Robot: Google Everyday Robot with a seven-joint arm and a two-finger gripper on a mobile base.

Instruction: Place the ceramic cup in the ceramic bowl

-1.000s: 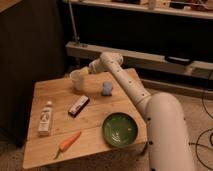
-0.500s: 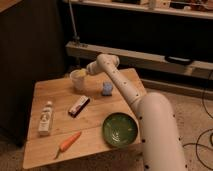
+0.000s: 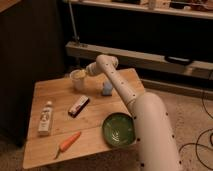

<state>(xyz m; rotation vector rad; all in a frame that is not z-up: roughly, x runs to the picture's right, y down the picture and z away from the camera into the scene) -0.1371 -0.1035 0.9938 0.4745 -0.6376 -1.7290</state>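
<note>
I see a matt wooden table (image 3: 100, 117), a glossy-glazed ceramic bowl (image 3: 119, 129), a smooth ceramic cup (image 3: 78, 81), and the smooth pale gripper (image 3: 84, 73) at the cup's rim.

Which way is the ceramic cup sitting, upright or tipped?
Upright: the ceramic cup stands on its base on the table, rim facing up. The end effector is at its rim.

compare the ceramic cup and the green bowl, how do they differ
The ceramic cup is white, small and tall; the ceramic bowl is dark green, wide and shallow. The cup stands at the table's back with the gripper at it; the bowl sits near the front, untouched. Both stand upright.
</note>
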